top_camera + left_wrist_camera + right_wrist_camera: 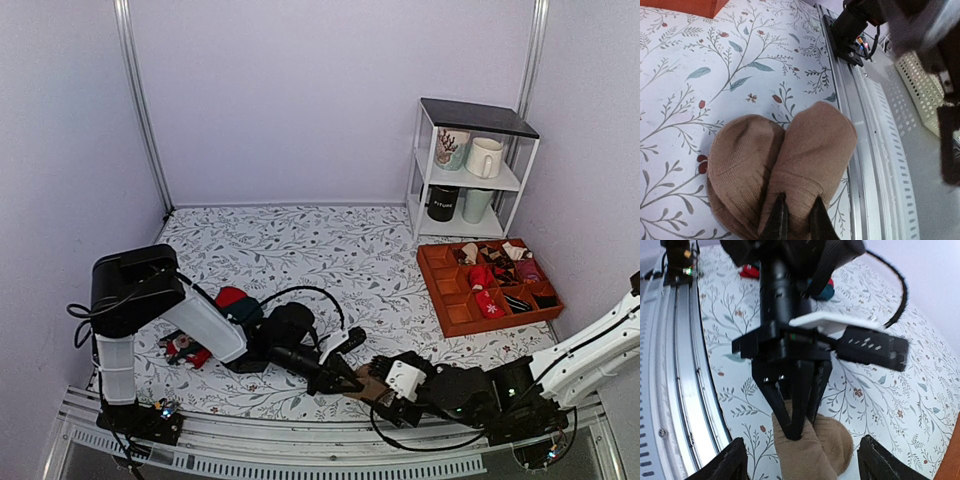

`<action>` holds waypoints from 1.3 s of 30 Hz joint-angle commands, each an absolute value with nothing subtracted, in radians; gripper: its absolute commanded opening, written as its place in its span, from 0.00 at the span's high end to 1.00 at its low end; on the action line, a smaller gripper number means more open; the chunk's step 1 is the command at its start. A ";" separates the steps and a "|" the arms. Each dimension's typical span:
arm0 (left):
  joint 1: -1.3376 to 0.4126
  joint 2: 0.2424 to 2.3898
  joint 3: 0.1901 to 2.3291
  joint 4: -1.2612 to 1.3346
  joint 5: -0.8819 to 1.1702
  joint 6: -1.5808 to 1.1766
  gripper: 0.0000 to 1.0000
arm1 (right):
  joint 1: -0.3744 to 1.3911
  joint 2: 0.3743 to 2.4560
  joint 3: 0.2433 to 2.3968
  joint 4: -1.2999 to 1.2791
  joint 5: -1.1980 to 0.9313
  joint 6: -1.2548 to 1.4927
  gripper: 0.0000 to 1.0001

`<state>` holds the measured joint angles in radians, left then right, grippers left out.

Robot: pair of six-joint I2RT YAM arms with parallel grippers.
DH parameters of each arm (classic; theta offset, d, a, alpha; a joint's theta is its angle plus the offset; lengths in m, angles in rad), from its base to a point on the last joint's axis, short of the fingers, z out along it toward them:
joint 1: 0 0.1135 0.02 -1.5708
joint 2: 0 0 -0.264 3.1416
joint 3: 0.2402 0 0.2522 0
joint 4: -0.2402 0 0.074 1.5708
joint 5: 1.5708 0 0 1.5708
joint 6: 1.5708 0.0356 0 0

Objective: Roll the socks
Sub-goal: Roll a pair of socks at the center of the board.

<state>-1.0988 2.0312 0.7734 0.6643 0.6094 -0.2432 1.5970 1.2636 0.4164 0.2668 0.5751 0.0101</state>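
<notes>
The socks (800, 160) are a tan-brown knit bundle, folded into two rounded lobes, lying on the floral tablecloth close to the front rail. My left gripper (797, 205) is shut on the right lobe, its dark fingertips pinching the knit. From the top view, the socks (368, 385) lie between the two arms' tips. In the right wrist view, my right gripper (805, 465) stands open, its fingers wide on either side of the socks (835, 447) and not touching them. The left gripper (797, 432) reaches in to the bundle from the left at a low slant.
An orange divided tray (445, 300) with several small rolled socks sits at the right. Behind it stands a white shelf (470, 165) with mugs. Red and dark green socks (235, 300) and another red sock (185, 348) lie by the left arm. The metal rail (875, 150) runs beside the bundle.
</notes>
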 commanded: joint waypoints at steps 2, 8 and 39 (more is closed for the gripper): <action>-1.093 2.159 0.694 0.284 0.531 -0.262 1.00 | 1.602 0.999 0.332 0.306 0.530 0.026 0.17; -1.091 2.159 0.688 0.293 0.535 -0.267 1.00 | 1.595 0.949 0.294 0.244 0.396 0.059 0.20; -1.086 2.185 0.695 0.339 0.556 -0.260 1.00 | 1.453 1.476 0.323 0.411 0.210 0.277 0.52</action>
